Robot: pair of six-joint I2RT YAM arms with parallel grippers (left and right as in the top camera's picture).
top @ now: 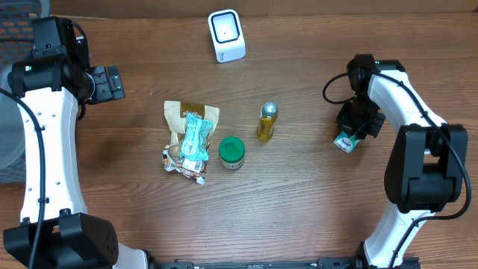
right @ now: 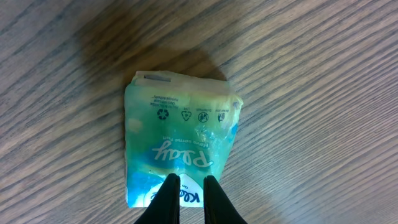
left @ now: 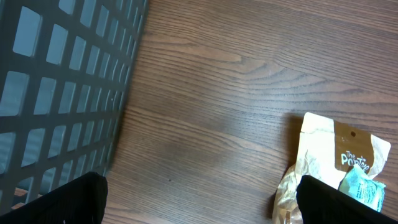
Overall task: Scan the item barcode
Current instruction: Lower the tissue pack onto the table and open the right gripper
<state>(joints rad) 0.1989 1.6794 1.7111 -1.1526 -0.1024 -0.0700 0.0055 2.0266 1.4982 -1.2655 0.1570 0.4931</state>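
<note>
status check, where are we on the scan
Left gripper open, empty. Right gripper shut on tissue pack edge. Scanner at far edge, nothing between it and pack.

Table point(top: 299, 209) wood-grain, matt; tissue pack point(right: 180, 143) glossy crinkled plastic; basket point(left: 130, 62) dark plastic grid.

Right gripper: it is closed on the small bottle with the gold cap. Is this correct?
Not quite. The right gripper is closed, but on a green tissue pack, not on the bottle. The right wrist view shows its fingers pinching the edge of the pack. In the overhead view the bottle with the gold cap sits untouched, well away from that gripper.
</note>
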